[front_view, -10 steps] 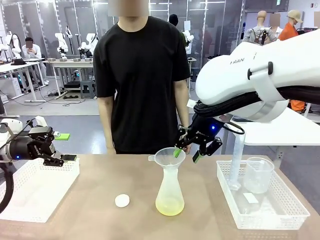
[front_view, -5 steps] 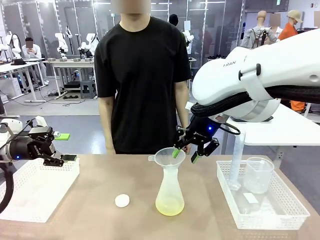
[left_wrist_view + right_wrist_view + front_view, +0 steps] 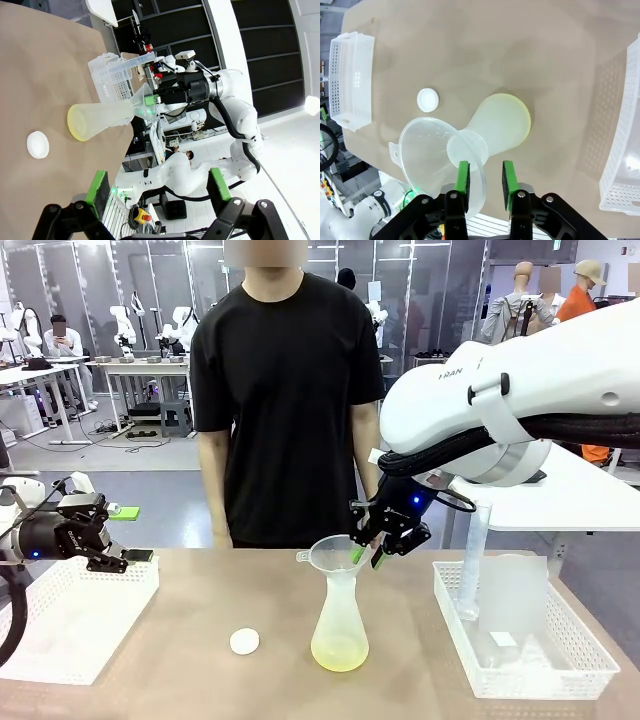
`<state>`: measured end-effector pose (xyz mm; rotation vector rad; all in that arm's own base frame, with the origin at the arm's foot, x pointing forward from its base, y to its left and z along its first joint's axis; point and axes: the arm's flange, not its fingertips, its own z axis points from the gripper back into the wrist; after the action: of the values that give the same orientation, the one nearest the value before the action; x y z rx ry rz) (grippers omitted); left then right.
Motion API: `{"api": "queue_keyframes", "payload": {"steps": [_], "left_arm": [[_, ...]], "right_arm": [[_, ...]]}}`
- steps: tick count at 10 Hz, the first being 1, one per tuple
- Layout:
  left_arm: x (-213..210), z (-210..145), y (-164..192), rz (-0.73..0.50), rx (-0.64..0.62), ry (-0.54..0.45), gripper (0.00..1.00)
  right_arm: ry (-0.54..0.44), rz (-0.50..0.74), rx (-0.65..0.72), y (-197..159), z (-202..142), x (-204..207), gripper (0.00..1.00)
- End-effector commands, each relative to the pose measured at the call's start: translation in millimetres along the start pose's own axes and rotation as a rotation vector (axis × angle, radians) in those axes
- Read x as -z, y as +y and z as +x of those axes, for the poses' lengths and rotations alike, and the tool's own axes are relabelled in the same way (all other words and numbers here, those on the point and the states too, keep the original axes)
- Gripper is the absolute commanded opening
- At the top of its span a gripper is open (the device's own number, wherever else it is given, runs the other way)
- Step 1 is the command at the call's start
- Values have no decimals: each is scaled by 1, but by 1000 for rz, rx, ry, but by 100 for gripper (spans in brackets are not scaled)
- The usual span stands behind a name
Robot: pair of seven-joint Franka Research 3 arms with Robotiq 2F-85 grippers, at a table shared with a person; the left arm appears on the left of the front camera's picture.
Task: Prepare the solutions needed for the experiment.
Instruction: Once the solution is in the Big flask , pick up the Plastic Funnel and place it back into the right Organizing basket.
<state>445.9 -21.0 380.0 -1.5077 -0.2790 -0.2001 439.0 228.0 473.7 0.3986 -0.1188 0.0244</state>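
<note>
Solution: shallow in flask on tabletop. Right gripper: slightly open, straddles funnel rim at 3 o'clock. Left gripper: gapes, 9 o'clock.

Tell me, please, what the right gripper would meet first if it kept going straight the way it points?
Probably the rim of the funnel, which sits between the pads of the right gripper; the flask lies just beyond, though depth is hard to judge.
</note>
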Motion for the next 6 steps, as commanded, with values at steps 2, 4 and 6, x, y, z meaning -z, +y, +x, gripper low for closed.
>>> {"api": "queue_keyframes", "payload": {"steps": [2,4,6], "left_arm": [[0,0,-2,5,1,6,100],[0,0,-2,5,1,6,100],[0,0,-2,5,1,6,100]], "right_arm": [[0,-27,39,5,7,2,3],[1,-24,49,5,8,2,0],[0,-19,54,4,8,2,0]]}}
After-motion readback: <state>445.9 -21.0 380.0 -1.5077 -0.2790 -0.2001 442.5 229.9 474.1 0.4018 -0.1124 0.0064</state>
